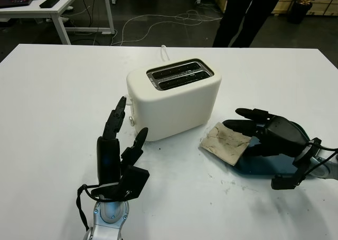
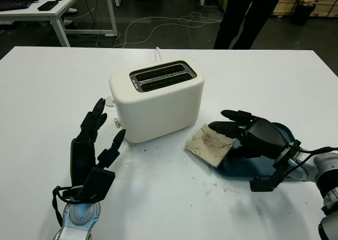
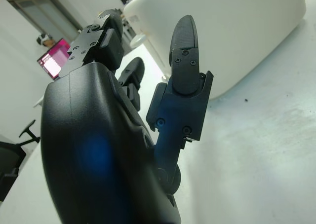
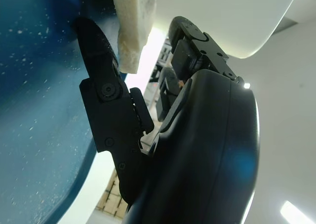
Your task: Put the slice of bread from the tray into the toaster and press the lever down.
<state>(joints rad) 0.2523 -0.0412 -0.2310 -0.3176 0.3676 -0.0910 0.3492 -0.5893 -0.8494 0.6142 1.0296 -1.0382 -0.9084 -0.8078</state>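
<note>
- Right hand [image 1: 264, 131] reached over the blue tray [image 1: 264, 168], fingers either side of the bread slice [image 1: 226, 142] — grip uncertain.
- Left hand [image 1: 119, 158] hovered released beside the toaster [image 1: 174, 100].

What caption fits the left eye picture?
Right hand reaches the bread slice on the blue tray, beside the white toaster.
</note>
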